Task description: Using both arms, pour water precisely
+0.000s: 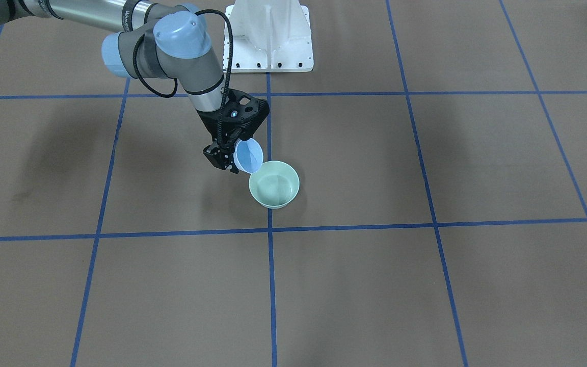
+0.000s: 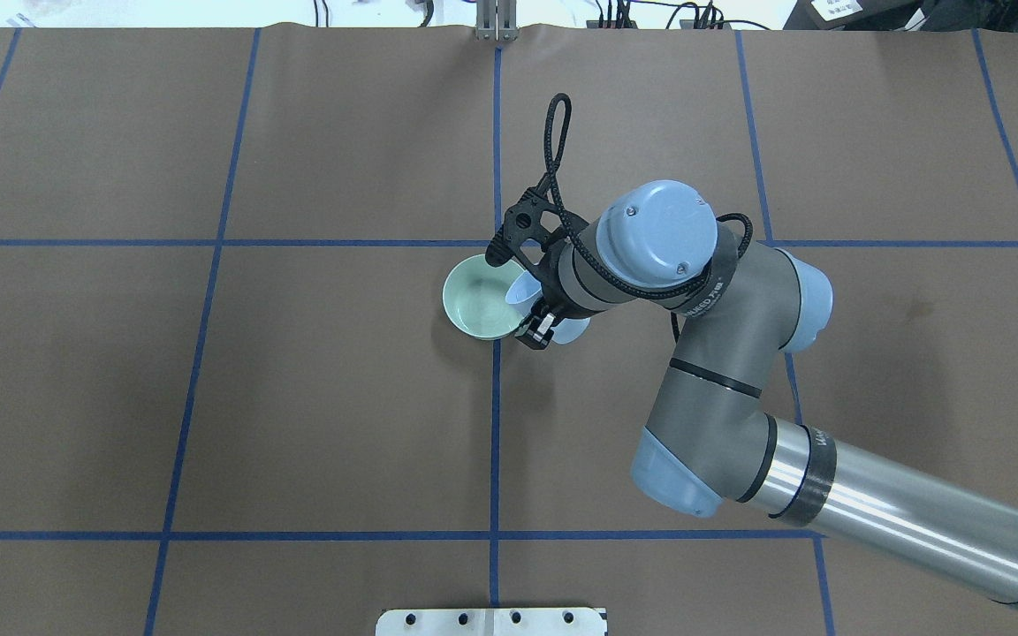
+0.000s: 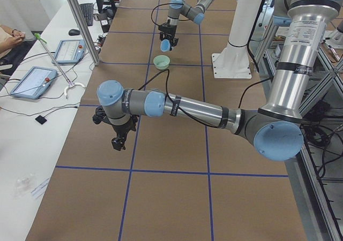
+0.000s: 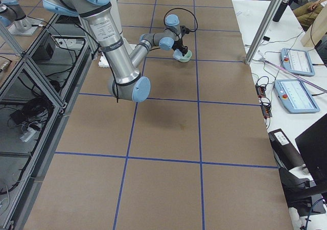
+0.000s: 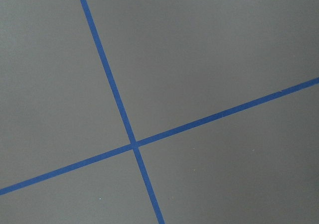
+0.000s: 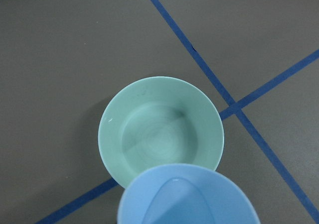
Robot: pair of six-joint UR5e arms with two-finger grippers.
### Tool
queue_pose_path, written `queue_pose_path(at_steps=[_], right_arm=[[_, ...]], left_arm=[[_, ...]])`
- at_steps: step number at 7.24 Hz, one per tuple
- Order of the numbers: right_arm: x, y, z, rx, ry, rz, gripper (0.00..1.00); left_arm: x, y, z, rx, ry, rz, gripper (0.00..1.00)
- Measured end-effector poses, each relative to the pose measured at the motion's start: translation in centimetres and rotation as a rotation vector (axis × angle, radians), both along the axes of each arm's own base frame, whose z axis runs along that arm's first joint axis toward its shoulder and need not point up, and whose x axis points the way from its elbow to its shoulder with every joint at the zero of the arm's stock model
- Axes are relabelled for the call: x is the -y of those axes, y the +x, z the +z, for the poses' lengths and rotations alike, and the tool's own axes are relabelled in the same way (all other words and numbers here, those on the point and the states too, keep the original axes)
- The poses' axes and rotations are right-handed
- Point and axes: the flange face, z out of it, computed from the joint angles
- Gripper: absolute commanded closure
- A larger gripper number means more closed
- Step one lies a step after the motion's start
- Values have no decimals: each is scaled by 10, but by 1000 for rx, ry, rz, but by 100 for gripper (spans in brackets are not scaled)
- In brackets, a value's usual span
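Note:
My right arm (image 2: pixel 721 353) reaches to the table's middle. Its gripper (image 1: pixel 231 159) is shut on a pale blue cup (image 1: pixel 249 155), held tilted with the mouth over the near rim of a pale green bowl (image 1: pixel 274 184). In the right wrist view the cup's rim (image 6: pixel 187 196) overlaps the bowl's edge (image 6: pixel 159 129); I cannot tell whether water is flowing. The cup (image 2: pixel 522 290) and bowl (image 2: pixel 478 298) also show overhead. My left arm (image 3: pixel 182 108) shows only in the exterior left view; its gripper (image 3: pixel 119 139) hangs above bare table, and it is open.
The white pedestal (image 1: pixel 270 35) stands behind the bowl. Blue tape lines (image 5: pixel 133 144) grid the brown table. A side bench with tablets (image 3: pixel 35 80) and an aluminium post (image 3: pixel 80 21) runs along the far side from the robot.

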Motion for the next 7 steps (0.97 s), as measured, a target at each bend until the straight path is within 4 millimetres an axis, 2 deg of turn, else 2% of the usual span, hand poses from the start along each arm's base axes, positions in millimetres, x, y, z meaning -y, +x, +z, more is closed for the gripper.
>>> queue_pose_path(at_steps=[7], right_arm=[[13,-25,-39,-126,-63,-11,100]], left_arm=[[-2,0,0,-3,0,0,0]])
